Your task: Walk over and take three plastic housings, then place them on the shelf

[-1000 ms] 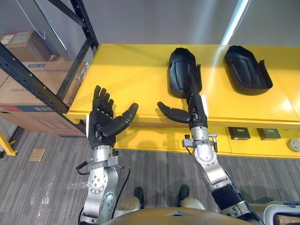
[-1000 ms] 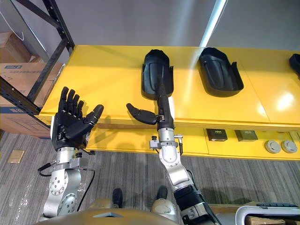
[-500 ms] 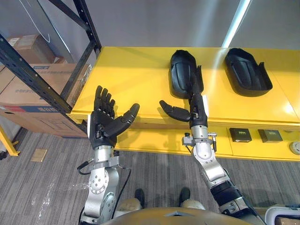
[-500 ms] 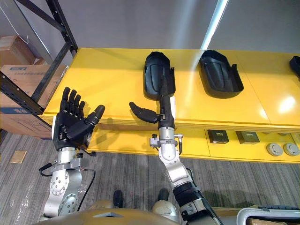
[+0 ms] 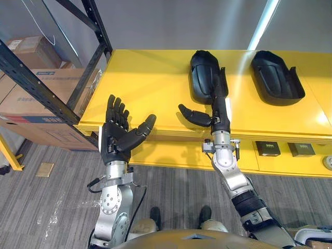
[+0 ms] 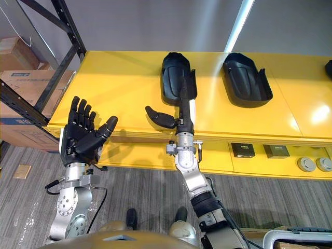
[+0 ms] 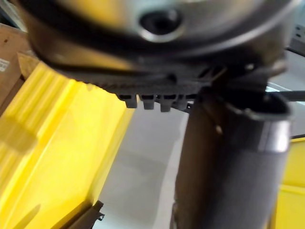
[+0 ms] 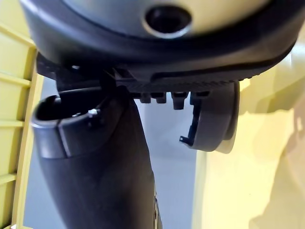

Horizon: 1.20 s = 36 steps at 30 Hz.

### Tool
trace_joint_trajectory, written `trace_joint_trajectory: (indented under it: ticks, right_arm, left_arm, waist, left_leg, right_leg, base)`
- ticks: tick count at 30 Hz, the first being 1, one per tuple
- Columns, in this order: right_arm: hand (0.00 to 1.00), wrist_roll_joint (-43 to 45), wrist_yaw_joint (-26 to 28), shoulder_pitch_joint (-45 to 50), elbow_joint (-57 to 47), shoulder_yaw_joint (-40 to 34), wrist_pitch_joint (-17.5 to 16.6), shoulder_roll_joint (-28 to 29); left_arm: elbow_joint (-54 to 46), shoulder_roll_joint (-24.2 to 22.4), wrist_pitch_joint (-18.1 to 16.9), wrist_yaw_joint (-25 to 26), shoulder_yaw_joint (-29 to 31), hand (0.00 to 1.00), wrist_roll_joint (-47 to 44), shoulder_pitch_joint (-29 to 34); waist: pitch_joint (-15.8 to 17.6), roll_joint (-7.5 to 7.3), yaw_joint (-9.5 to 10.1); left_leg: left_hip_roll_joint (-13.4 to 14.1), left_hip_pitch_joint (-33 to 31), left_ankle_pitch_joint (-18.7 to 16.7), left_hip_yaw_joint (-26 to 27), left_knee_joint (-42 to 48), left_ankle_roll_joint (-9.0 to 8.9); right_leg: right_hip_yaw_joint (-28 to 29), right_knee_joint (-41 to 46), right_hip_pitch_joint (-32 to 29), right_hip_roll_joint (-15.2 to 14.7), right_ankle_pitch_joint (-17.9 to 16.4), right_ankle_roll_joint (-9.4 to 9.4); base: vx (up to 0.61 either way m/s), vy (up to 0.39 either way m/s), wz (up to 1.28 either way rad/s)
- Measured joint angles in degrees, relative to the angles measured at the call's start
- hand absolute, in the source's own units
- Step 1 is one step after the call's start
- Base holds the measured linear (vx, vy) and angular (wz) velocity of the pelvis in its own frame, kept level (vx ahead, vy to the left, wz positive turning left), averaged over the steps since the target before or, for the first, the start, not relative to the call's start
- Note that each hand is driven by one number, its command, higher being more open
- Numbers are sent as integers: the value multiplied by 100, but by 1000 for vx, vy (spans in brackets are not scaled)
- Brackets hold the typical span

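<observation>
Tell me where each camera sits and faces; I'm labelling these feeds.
Left eye view: on the head, looking down at the yellow table; open left hand and right hand show.
Right eye view: beside it, same scene.
Left wrist view: left wrist, looking past its thumb at the table.
Right wrist view: right wrist, past its thumb at the table.
Both eye views share the right hand stretched over the left plastic housing.

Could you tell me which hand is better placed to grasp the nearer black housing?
Right hand: its open fingers reach the black plastic housing on the yellow table; left hand hovers apart.
</observation>
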Motion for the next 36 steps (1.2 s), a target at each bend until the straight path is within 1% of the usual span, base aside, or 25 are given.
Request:
trace_joint_trajectory:
  ticks: [7, 14, 18, 22, 24, 27, 30, 33, 34, 36]
  right_arm:
    - [100, 7, 2, -219, 131, -62, 51, 0]
    - [100, 27, 211, -302, 17, -55, -171, 9]
    - [100, 211, 459, -252, -885, -47, -262, 9]
    - [100, 233, 562, 22, -1864, -48, -544, 16]
    - [100, 240, 645, 319, -2379, -59, -688, 18]
    - [100, 243, 688, 761, -2725, -66, -793, 48]
    - [100, 244, 636, 1198, -2971, -120, -810, 48]
    - [100, 248, 505, 1525, -2989, -227, -783, 54]
    - [100, 247, 461, 1604, -2989, -266, -763, 60]
    - [100, 261, 291, 1928, -2989, -406, -620, 77]
  left_arm:
    - [0, -1, -1, 2, -2, 100, 0, -156]
    - [-1, -1, 0, 3, -7, 100, 5, -187]
    - [-2, -2, -1, 25, -4, 100, 24, -185]
    - [-8, -2, -1, 62, 14, 100, 86, -182]
    - [-20, -3, -1, 76, 66, 100, 224, -171]
    - [-46, -5, -1, 74, 114, 100, 224, -146]
    - [-214, -5, 0, 68, 116, 100, 224, -125]
    - [-269, -2, -1, -14, 186, 100, 224, -125]
    - [-269, -2, -1, -29, 189, 100, 223, -124]
    - [-269, -2, -3, -111, 212, 100, 224, -106]
  waist:
    - [62, 25, 3]
    - [201, 30, -3]
    - [297, 24, 1]
    - [305, 7, 3]
    - [302, -3, 2]
    - [295, -12, -23]
    - [286, -29, -29]
    - [255, -40, -36]
    - [231, -50, -42]
    - [149, -98, -61]
  left_leg:
    - [0, -6, 2, -19, -1, -1]
    - [4, -3, 1, -10, 0, -1]
    - [12, -2, -10, 34, 5, -13]
    - [20, 12, -46, 73, 16, -23]
    - [22, 44, -82, 133, 24, -26]
    - [37, 111, -196, 223, 25, -59]
    - [63, 129, -252, 331, 32, -33]
    - [100, 201, -274, 447, 42, -65]
    - [104, 200, -275, 458, 43, -67]
    - [125, 209, -277, 516, 66, -64]
  right_leg:
    - [-12, 0, 2, 1, 0, 0]
    - [2, 0, 1, 6, 0, 0]
    - [42, 0, -16, 14, 0, 0]
    - [78, 0, -15, 19, -2, 0]
    - [140, 0, -13, 19, -2, 0]
    - [205, 0, 37, 30, -10, 3]
    - [267, 0, 23, 48, -14, 2]
    - [368, 0, 38, 81, -19, -6]
    - [372, 0, 31, 85, -20, -7]
    - [394, 0, 21, 102, -22, -8]
  base:
    - [0, 0, 0]
    - [0, 0, 0]
    - [0, 0, -2]
    - [0, 0, -5]
    - [-2, 2, -13]
    - [-17, 5, -17]
    - [-17, 3, -12]
    - [2, -6, -17]
    - [16, -9, -9]
    - [22, -6, -9]
